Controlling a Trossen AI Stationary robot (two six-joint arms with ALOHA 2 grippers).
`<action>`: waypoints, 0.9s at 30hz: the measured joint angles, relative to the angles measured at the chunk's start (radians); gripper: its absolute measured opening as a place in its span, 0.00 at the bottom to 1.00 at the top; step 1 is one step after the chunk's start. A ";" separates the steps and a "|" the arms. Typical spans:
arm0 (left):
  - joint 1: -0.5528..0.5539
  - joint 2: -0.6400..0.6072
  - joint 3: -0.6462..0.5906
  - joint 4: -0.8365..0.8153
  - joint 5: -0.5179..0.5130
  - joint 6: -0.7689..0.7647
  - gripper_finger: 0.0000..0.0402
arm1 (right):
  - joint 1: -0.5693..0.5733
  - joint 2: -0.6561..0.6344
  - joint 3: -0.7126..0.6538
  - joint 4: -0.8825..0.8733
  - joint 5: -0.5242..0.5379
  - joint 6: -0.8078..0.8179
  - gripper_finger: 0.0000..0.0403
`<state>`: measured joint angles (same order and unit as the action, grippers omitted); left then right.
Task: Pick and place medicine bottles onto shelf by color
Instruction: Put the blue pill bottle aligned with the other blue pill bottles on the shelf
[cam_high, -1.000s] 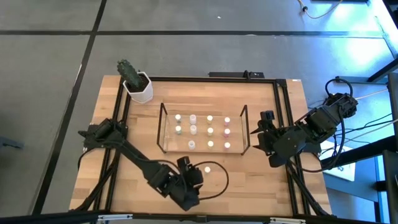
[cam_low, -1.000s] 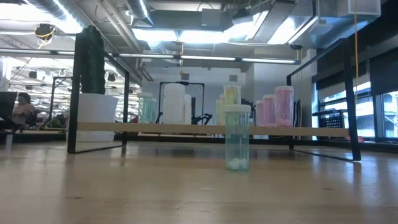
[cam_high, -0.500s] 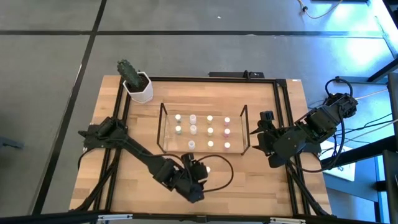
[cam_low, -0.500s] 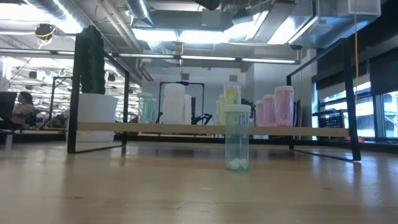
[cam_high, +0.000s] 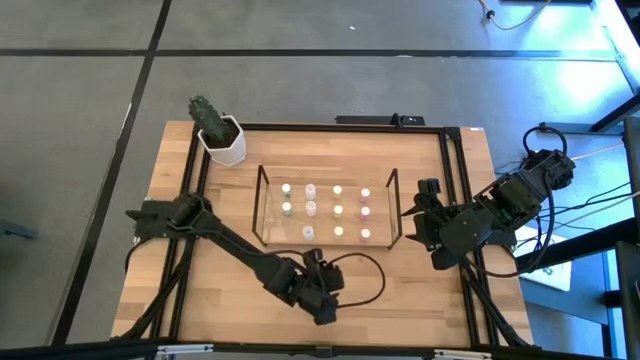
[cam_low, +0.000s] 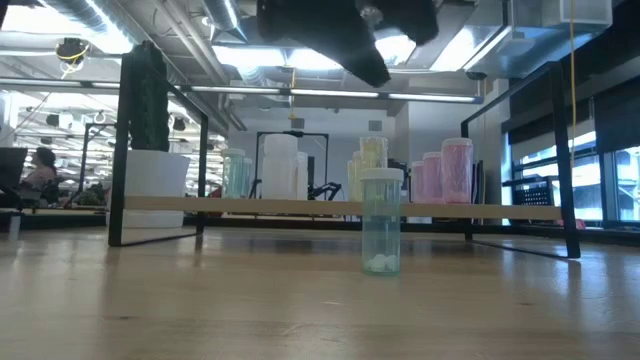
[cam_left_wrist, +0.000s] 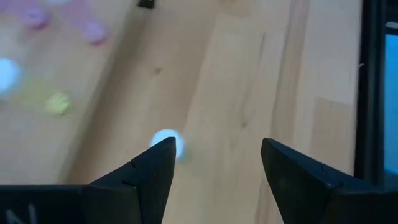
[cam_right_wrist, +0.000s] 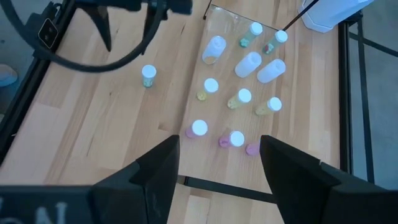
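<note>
Bottle (cam_low: 381, 222) nearest the low camera: a lone medicine bottle, pale greenish with a white cap, stands upright on the bare wooden table (cam_high: 220, 290) in front of the shelf, apart from it. From above it is all but hidden beside the left gripper (cam_high: 322, 272), which hangs over the table's near part with its jaws spread and nothing between them. In the left wrist view the bottle's white cap (cam_left_wrist: 168, 142) shows just past the inner edge of one dark finger (cam_left_wrist: 158, 165), partly cut off by it; whether they touch cannot be told. In the low view that dark gripper enters at the top, its fingers in sight.

Farther back stands the clear shelf (cam_high: 262, 205) with its thin dark frame, holding the other medicine bottles (cam_high: 337, 211) in rows: whitish ones toward the left, yellowish in the middle, pink (cam_high: 365, 212) toward the right. Their tints are faint from above, and in the low view they overlap so their number is hard to make out.

At the table's right edge the right gripper (cam_high: 420, 212) waits beside the shelf's end, jaws apart and empty. A white plant pot (cam_high: 224, 143) sits at the far left corner.
</note>
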<state>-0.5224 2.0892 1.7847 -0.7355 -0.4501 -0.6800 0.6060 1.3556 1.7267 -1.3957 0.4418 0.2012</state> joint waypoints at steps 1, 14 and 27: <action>0.000 0.006 0.000 0.010 0.007 0.002 0.58 | 0.000 0.000 0.000 0.000 0.000 0.000 0.56; 0.008 0.016 0.000 -0.009 -0.045 -0.042 0.58 | 0.000 0.000 0.000 0.010 0.000 0.000 0.56; 0.014 0.040 0.000 -0.039 -0.046 -0.063 0.74 | 0.000 0.000 0.000 0.010 0.000 0.000 0.56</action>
<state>-0.5087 2.1297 1.7851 -0.7746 -0.4961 -0.7431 0.6060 1.3556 1.7267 -1.3861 0.4416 0.2012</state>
